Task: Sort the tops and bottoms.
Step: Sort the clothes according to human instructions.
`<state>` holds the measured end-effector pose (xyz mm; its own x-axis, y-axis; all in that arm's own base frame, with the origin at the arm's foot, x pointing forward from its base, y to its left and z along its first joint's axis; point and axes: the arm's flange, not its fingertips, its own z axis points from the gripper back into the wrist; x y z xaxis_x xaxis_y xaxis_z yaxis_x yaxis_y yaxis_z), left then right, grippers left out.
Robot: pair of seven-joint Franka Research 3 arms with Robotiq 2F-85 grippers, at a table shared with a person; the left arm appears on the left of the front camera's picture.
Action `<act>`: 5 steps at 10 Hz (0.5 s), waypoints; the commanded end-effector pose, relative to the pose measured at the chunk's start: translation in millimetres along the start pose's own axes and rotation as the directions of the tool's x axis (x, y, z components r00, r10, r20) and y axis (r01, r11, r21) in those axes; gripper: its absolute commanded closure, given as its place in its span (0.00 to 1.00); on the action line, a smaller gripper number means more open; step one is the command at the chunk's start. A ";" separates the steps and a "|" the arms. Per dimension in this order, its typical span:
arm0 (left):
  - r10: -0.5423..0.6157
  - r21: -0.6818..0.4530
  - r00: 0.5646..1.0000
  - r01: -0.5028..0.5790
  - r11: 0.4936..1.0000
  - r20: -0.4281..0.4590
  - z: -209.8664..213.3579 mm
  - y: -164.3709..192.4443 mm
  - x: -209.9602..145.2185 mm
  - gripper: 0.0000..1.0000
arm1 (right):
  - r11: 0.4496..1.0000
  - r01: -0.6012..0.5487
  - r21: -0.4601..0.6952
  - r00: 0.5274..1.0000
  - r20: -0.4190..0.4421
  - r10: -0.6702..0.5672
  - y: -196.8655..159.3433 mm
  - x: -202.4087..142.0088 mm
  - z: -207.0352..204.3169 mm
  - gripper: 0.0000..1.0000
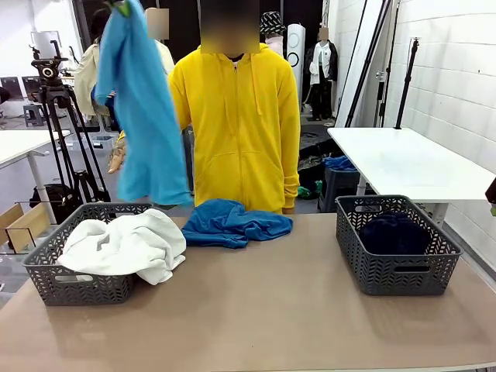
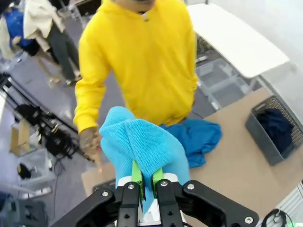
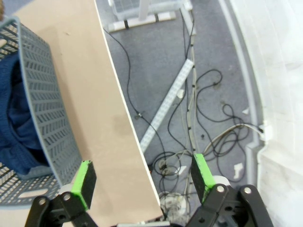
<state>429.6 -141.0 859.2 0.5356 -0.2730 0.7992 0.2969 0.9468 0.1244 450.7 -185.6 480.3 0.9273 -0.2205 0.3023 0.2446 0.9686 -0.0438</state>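
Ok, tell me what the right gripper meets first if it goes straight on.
Likely the table's edge, beside the grey basket. Slightly further out it would miss and reach the cabled floor. Depth is unclear.

Left hand point(image 2: 147, 175) held high, pinched tight; right hand point(image 3: 143, 176) low, spread wide.

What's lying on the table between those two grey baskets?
In the front view, a crumpled blue garment lies between the left basket and the right basket, toward the far edge; the table is otherwise bare there.

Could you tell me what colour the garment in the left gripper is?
The garment is light blue; left wrist view shows it best.
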 end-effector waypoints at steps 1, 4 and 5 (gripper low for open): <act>0.083 0.125 0.997 -0.081 0.989 -0.005 3.4 20.7 -28.6 1.00 | 1.000 -0.013 -0.010 1.000 -0.004 0.013 1.1 0.1 0.0 0.00; 0.229 0.187 0.966 -0.205 0.961 -0.118 -39.4 73.1 -96.8 1.00 | 1.000 -0.013 -0.010 1.000 -0.004 0.013 1.1 0.1 0.0 0.00; 0.287 0.217 0.947 -0.252 0.943 -0.147 -60.2 85.2 -122.9 1.00 | 1.000 -0.013 -0.010 1.000 -0.004 0.013 1.1 0.1 0.0 0.00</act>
<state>443.9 -38.4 762.3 0.7063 -0.0747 0.7039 0.0324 0.9968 0.0733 450.7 -185.6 480.3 0.9273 -0.2206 0.3023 0.2447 0.9686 -0.0438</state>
